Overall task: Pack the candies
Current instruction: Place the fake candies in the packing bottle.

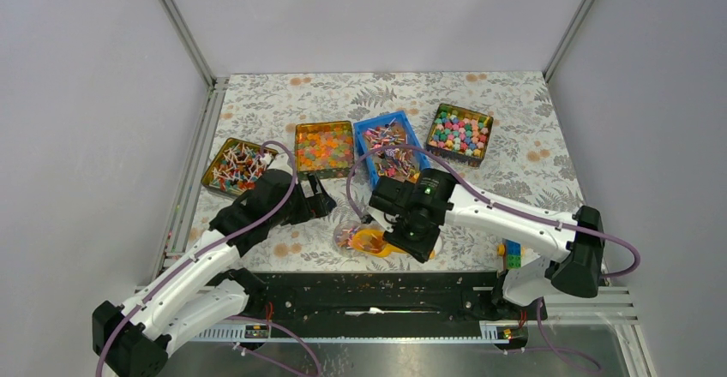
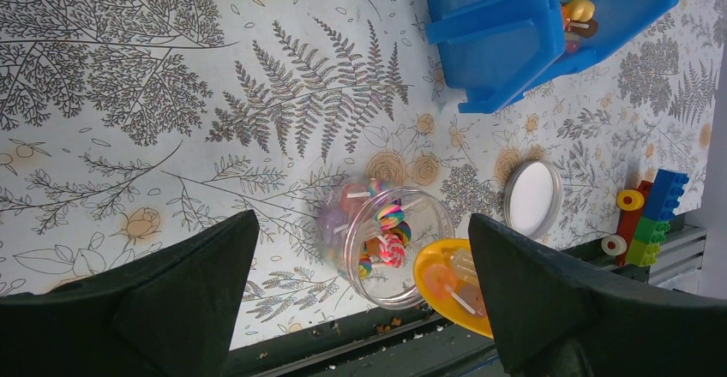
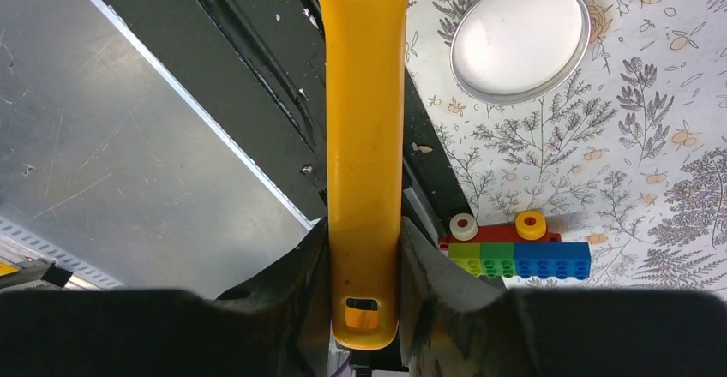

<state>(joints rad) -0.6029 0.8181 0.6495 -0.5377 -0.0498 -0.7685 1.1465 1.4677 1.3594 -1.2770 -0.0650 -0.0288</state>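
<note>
4 trays [image 1: 324,125], 1 jar [image 2: 439,223] with candies [image 2: 390,244], 1 lid [image 2: 531,197]. Right gripper [image 3: 364,266] pinches 1 scoop [image 3: 364,137]; left gripper [image 1: 315,195] spread wide, empty.

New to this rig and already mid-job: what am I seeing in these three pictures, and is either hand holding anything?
Two robot arms share a table. One picture looks down from above; the other two come from wrist cameras. The right hand grips a yellow scoop by its handle. The left hand is open and empty, near a clear jar standing upright with a few candies inside. A round lid, toy bricks and a blue bin lie nearby.
</note>
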